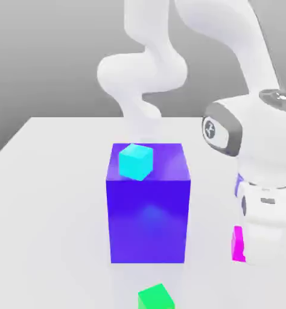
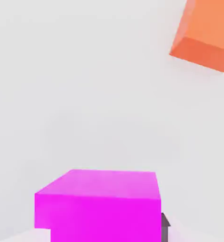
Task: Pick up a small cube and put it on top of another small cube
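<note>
The end effector [image 1: 241, 256] is pinched shut on the small magenta cube [image 1: 237, 243], which sits low at the exterior view's right, close above the white counter [image 1: 49, 199] and partly hidden behind the robot's hand. In the hand view the same cube [image 2: 99, 205] sits right under the camera, with a dark fingertip [image 2: 165, 226] against its side and an orange cube [image 2: 206, 33] lying well apart on the counter.

The step in hand looks like the carry after the grasp. To do it well, the arm should lift straight up before travelling, so the cube clears the counter and does not drag. The grip should stay firm and the cube level, so it can be set down flat and centred on the target cube. The big blue-violet block [image 1: 148, 205], with a cyan cube [image 1: 135, 161] on top, stands to the left and should be cleared, as should the green cube [image 1: 154, 297] at the near edge.

The arm bends down from above, wrist low, hand pointing at the counter.
</note>
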Robot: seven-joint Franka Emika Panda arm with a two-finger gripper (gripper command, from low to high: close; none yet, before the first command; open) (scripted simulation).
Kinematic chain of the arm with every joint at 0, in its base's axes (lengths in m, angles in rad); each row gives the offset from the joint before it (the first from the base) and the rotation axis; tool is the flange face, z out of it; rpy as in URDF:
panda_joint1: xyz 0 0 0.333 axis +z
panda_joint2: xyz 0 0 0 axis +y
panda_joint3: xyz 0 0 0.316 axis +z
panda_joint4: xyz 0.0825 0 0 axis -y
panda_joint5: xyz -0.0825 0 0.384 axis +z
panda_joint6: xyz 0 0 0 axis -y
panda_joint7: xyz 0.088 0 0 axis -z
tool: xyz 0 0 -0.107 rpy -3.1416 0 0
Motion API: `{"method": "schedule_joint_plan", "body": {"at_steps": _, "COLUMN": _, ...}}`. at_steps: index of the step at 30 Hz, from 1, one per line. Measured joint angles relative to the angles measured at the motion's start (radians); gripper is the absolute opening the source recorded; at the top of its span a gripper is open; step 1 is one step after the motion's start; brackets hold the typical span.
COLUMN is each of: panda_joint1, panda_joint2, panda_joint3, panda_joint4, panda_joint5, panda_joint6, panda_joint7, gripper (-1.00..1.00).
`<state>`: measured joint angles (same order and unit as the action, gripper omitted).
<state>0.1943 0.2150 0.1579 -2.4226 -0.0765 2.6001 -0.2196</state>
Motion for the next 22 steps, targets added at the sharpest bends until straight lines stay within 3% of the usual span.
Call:
{"method": "schedule_joint_plan", "body": {"at_steps": 13, "panda_joint1": -0.227, "panda_joint2": 0.000, "panda_joint3": -0.065, "panda_joint4": 0.095, "panda_joint5": 0.035, "panda_joint6": -0.078, "panda_joint7": -0.535, "gripper": -1.00}}
{"method": "schedule_joint_plan", "body": {"at_steps": 19, "panda_joint1": -0.237, "panda_joint2": 0.106, "panda_joint3": -0.075, "panda_joint4": 0.055, "panda_joint5": 0.017, "panda_joint6": 0.084, "panda_joint7": -0.592, "gripper": -1.00}}
{"method": "schedule_joint_plan", "body": {"at_steps": 20, "panda_joint1": -0.235, "panda_joint2": 0.126, "panda_joint3": -0.078, "panda_joint4": 0.056, "panda_joint5": 0.013, "panda_joint6": 0.104, "panda_joint7": -0.589, "gripper": 1.00}}
{"method": "schedule_joint_plan", "body": {"at_steps": 22, "panda_joint1": -0.235, "panda_joint2": 0.126, "panda_joint3": -0.078, "panda_joint4": 0.056, "panda_joint5": 0.013, "panda_joint6": 0.104, "panda_joint7": -0.589, "gripper": 1.00}}
